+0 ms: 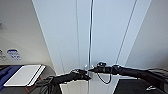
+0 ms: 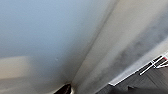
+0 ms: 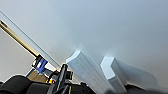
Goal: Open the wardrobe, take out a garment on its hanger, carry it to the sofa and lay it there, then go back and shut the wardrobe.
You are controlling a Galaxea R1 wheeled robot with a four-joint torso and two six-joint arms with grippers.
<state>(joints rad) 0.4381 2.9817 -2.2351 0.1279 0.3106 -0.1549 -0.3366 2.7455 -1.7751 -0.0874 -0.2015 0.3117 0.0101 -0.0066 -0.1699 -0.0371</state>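
The wardrobe (image 1: 75, 37) stands right in front of me, tall and white, its two doors meeting at a thin dark seam (image 1: 90, 37). Both arms reach in to that seam at handle height. My left gripper (image 1: 86, 76) sits just left of the seam and my right gripper (image 1: 92, 69) just right of it, almost touching each other. In the right wrist view the two small white handles (image 3: 85, 68) (image 3: 112, 73) stick out from the door close by, with the left arm (image 3: 60, 80) beside them. The left wrist view looks along the white door (image 2: 37, 32) from very near.
A white flat panel (image 1: 23, 75) and something blue (image 1: 7, 72) lie low on the left. Pale walls flank the wardrobe on both sides. Dark floor (image 1: 132, 87) shows at lower right, and thin white legs (image 2: 155, 65) stand on the floor in the left wrist view.
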